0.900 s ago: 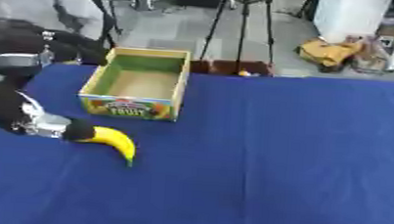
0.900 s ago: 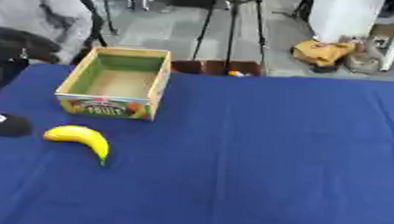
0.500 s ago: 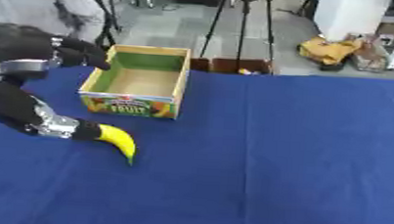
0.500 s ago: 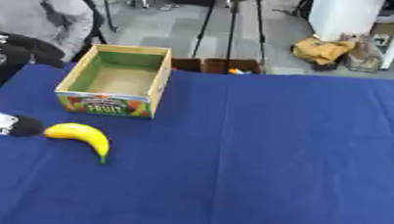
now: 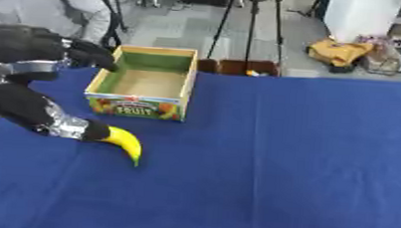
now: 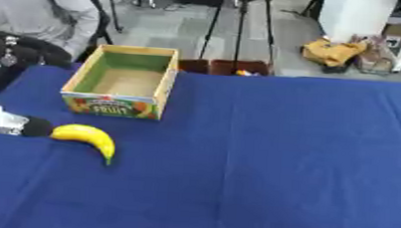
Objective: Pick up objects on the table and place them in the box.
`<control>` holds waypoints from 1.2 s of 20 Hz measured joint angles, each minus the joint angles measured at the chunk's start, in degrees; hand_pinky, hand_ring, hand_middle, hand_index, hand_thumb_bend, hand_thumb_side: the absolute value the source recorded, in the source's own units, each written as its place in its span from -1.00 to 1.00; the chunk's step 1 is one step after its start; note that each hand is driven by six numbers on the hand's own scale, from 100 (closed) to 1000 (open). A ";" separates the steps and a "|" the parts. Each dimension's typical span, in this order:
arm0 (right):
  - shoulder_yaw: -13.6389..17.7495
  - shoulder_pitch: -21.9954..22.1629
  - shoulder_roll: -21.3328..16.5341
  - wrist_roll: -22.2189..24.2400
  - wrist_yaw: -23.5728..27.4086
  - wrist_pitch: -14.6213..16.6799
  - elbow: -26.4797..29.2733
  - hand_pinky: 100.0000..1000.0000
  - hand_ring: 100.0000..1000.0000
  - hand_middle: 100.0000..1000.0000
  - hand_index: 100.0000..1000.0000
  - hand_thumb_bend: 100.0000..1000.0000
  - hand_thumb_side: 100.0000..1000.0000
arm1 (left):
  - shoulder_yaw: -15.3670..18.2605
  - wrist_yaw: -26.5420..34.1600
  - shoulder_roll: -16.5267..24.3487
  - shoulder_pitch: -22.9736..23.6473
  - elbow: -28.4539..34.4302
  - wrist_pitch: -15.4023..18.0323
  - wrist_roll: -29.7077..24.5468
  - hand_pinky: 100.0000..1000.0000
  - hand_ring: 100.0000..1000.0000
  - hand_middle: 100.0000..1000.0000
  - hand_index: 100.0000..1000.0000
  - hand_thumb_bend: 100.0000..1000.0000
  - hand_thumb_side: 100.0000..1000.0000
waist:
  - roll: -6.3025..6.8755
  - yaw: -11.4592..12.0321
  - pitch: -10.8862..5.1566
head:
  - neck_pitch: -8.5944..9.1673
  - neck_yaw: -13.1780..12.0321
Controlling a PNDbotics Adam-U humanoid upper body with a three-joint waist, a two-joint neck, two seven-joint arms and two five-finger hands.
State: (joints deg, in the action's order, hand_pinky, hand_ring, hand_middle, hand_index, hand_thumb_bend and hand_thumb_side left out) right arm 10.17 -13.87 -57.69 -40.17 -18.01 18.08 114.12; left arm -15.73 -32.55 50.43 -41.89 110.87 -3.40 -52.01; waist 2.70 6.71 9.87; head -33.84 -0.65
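Left eye view: left hand [image 5: 63, 126] only seems to meet the banana [image 5: 124, 142] at its end; the fingers are open above it, not clasping it. Lifted by its tip, the fruit may pivot and miss the fruit box [image 5: 145, 82]

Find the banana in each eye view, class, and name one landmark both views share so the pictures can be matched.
Left eye view: banana lower left, in front of the fruit box.
Right eye view: banana at the left, below the same box.
Shared landmark: the "FRUIT" label on the box front.
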 measured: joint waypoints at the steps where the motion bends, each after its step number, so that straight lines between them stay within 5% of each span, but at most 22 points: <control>1: 0.00 0.00 0.00 0.03 0.01 0.03 0.00 0.47 0.64 0.62 0.63 -1.00 0.80 | -0.30 -0.15 0.00 -0.03 -0.31 0.06 -0.03 0.79 0.87 0.92 1.00 0.07 0.84 | 0.00 -0.01 0.00 | 0.00 -0.05; 9: -0.05 0.00 0.01 0.08 0.02 0.05 0.00 0.47 0.64 0.61 0.63 -1.00 0.80 | -3.83 -2.36 -0.01 -1.23 -3.54 1.93 0.00 0.76 0.83 0.89 1.00 -0.42 0.30 | 0.00 -0.08 0.05 | 0.67 0.32; 24: -0.35 -0.10 0.12 0.48 0.22 0.19 0.00 0.47 0.64 0.60 0.63 -1.00 0.79 | -9.64 -7.87 -2.22 -4.15 -13.93 7.42 0.00 0.69 0.78 0.81 1.00 -0.44 0.19 | -0.32 -0.48 0.40 | 1.77 0.82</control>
State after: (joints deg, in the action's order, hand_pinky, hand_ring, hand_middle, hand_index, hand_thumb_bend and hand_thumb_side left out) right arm 9.83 -13.97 -57.57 -39.69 -17.79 18.27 114.12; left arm -25.38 -40.41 48.21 -46.03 96.94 4.02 -52.01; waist 2.38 6.23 10.27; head -32.07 0.17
